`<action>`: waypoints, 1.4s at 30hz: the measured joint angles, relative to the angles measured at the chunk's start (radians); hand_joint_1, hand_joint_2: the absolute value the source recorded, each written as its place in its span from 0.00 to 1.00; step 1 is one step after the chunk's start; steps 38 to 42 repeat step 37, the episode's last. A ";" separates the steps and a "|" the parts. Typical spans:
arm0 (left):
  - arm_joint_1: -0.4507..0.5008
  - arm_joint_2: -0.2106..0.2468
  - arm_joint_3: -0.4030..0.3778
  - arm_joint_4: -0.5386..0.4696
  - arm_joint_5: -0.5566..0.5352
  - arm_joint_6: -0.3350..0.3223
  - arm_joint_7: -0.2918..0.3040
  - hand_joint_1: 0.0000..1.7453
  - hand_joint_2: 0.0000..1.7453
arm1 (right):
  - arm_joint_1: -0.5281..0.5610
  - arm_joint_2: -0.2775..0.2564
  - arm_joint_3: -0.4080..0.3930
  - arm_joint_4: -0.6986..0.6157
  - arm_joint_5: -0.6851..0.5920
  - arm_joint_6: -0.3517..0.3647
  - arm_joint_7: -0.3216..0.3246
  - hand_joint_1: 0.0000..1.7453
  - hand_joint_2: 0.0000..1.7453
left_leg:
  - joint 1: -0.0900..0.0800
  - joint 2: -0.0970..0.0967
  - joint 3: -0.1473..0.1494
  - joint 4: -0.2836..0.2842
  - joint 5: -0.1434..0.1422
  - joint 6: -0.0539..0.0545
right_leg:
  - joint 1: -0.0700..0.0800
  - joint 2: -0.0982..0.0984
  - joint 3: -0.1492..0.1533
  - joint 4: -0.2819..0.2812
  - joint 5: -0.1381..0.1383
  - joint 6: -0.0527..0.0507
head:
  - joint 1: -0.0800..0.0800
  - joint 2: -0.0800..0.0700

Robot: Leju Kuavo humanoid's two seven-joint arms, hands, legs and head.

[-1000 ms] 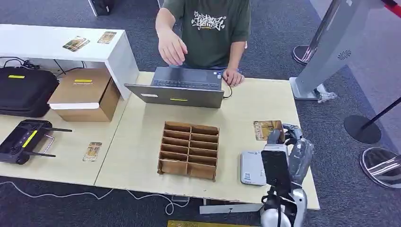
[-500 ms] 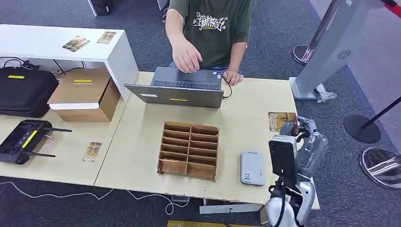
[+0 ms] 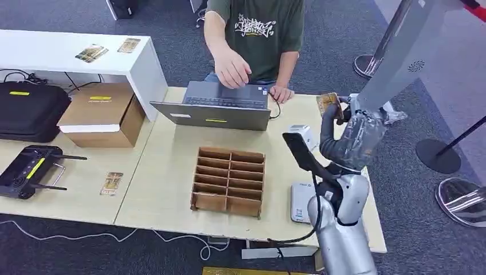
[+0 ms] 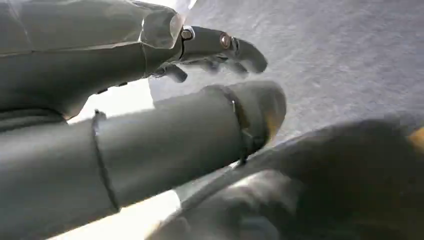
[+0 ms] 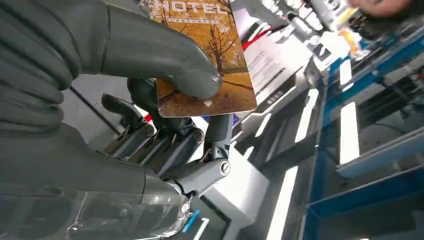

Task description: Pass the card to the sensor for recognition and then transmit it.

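Right hand [image 3: 338, 112] has lifted off the table — card [image 3: 327, 102] now pinched under the thumb, raised near the person [image 3: 255, 34] at the far edge. Reader [image 3: 302, 201] left behind on the table, so scan looks done; handover next, I judge. Left hand [image 4: 150, 100] holds nothing, fingers apart.

I stand in an office-like test room: grey carpet [image 3: 172, 23], a desk [image 3: 172, 160] bearing a laptop [image 3: 220, 106] (someone typing), stanchion posts [image 3: 444, 152].
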 joint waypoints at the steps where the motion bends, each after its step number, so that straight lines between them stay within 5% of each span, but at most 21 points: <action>1: -0.032 -0.004 -0.093 0.001 0.000 -0.045 -0.007 0.00 0.00 | -0.031 0.005 0.021 0.042 0.021 -0.009 0.016 0.99 1.00 | 0.000 -0.001 -0.001 0.000 0.002 0.002 | -0.001 -0.002 0.000 0.000 0.000 0.000 | 0.000 0.000; 6: -0.091 -0.020 -0.535 0.015 0.000 -0.106 -0.008 0.00 0.00 | -0.158 0.013 0.083 0.204 0.108 -0.032 0.058 1.00 1.00 | 0.000 0.002 -0.002 0.000 0.003 0.001 | 0.000 0.000 -0.002 0.001 0.005 -0.001 | 0.000 0.000; 12: -0.097 -0.014 -0.738 0.015 0.000 -0.107 -0.021 0.00 0.00 | -0.279 0.012 0.124 0.370 0.208 -0.033 0.083 0.98 1.00 | 0.000 0.003 -0.003 0.000 0.004 0.002 | 0.000 0.000 -0.002 0.000 0.005 -0.001 | 0.001 0.000; 23: -0.100 -0.008 -0.850 0.015 0.002 -0.126 -0.026 0.00 0.00 | -0.395 0.019 0.157 0.556 0.285 -0.042 0.141 0.97 1.00 | 0.000 0.003 -0.003 0.000 0.004 0.001 | 0.000 0.000 -0.003 0.001 0.005 -0.001 | 0.001 0.000; 27: -0.084 0.018 -0.851 0.030 0.013 -0.175 0.035 0.00 0.00 | -0.394 0.018 0.160 0.565 0.288 -0.034 0.151 0.97 1.00 | 0.000 0.003 -0.003 0.000 0.004 0.001 | 0.000 0.000 -0.003 0.000 0.005 -0.001 | 0.001 0.000; 31: -0.064 0.060 -0.849 0.047 0.027 -0.141 0.037 0.00 0.00 | -0.379 0.014 0.160 0.549 0.289 -0.016 0.145 0.98 1.00 | 0.001 0.003 -0.004 0.000 0.004 0.001 | 0.001 -0.001 -0.004 0.001 0.005 -0.001 | 0.001 0.000; 42: -0.064 0.082 -0.847 0.058 0.046 -0.129 0.031 0.00 0.00 | -0.376 0.014 0.164 0.540 0.291 -0.016 0.139 0.99 1.00 | 0.001 0.003 -0.005 0.000 0.004 0.001 | 0.001 -0.001 -0.004 0.001 0.005 -0.001 | 0.002 0.000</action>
